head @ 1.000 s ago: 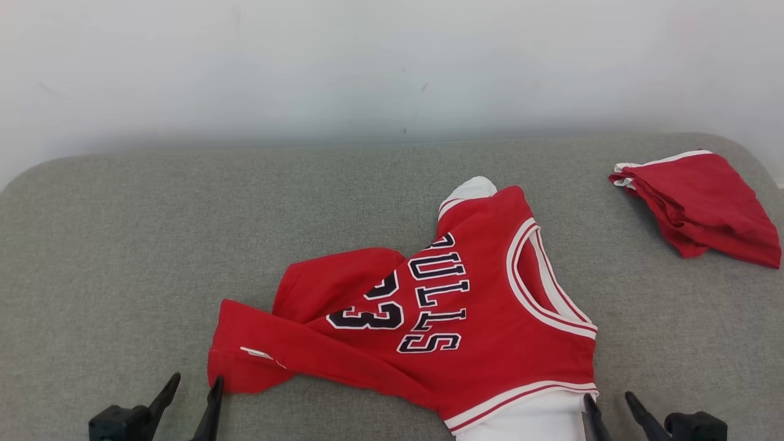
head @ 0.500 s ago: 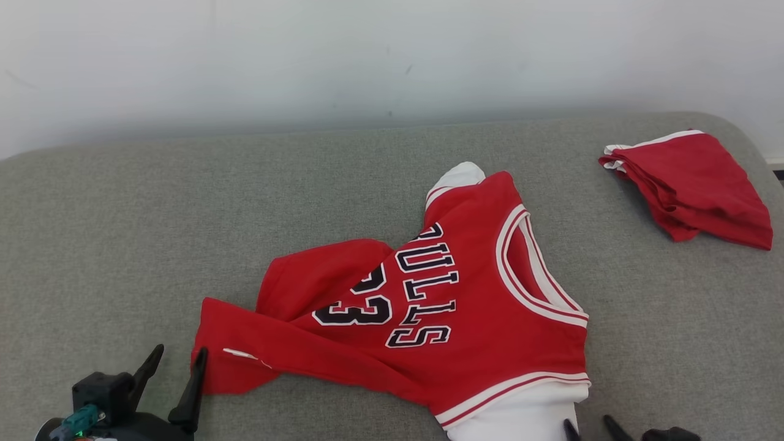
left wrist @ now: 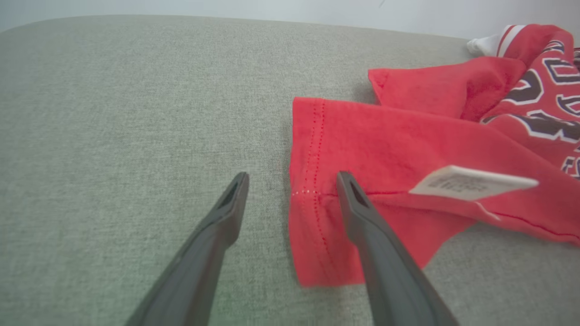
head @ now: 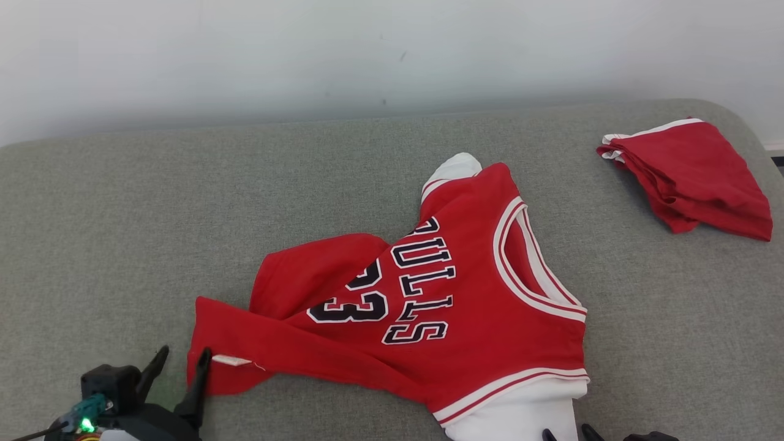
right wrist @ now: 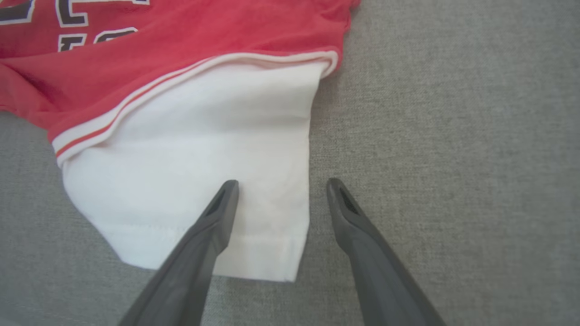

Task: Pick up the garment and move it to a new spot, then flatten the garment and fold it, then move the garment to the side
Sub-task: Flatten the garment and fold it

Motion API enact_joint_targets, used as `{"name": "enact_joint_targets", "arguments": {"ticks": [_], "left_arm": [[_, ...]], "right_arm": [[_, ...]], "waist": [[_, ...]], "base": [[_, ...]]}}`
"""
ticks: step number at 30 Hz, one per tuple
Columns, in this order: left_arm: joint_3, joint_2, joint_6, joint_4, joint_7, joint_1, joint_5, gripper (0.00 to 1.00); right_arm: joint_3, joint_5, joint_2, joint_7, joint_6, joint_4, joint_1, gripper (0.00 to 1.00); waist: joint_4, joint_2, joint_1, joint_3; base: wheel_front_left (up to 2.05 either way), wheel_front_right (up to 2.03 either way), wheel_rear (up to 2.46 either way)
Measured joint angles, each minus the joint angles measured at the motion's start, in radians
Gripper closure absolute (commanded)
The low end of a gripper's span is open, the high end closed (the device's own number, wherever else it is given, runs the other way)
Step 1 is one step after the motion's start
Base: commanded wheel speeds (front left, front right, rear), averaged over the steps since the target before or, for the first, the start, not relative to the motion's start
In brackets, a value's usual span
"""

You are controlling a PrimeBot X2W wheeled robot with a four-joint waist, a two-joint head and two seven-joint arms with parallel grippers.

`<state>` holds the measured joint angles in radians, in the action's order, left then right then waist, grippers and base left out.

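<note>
Garment (head: 465, 306) on grey cushion (head: 122, 233)

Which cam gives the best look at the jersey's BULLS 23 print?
Head view: most of the print on the jersey is in frame, legible though sideways. Left wrist view catches some digits and letters at its right edge; right wrist view catches letter fragments at its top left.

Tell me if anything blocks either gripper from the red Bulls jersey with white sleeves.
Nothing visible does. The left gripper, open, straddles the hem of the red Bulls jersey; the right gripper, open, straddles its white sleeve edge on the grey fabric cushion.
</note>
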<state>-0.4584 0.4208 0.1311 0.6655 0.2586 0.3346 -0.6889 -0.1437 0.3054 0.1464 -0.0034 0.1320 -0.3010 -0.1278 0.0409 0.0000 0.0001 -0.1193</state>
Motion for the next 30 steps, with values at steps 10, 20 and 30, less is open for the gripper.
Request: {"name": "enact_joint_targets", "arguments": {"ticks": [10, 20, 30], "left_arm": [[-0.091, -0.005, 0.0, 0.02, -0.002, 0.005, -0.093, 0.0], [-0.09, -0.003, 0.0, 0.024, 0.001, 0.023, -0.114, 1.0], [0.078, -0.008, -0.041, -0.293, 0.003, -0.252, 0.003, 1.0]], "right_arm": [[-0.017, 0.01, -0.002, 0.017, 0.0, -0.014, 0.005, 0.0], [-0.044, 0.036, 0.001, 0.044, -0.003, -0.032, 0.019, 1.0], [0.004, 0.162, 0.042, 0.099, -0.003, 0.128, -0.041, 1.0]], "waist": [[0.001, 0.0, 0.0, 0.003], [0.005, 0.0, 0.0, 0.014], [0.013, 0.0, 0.0, 0.052]], "base": [[0.0, 0.0, 0.0], [0.0, 0.0, 0.0], [0.0, 0.0, 0.0]]}}
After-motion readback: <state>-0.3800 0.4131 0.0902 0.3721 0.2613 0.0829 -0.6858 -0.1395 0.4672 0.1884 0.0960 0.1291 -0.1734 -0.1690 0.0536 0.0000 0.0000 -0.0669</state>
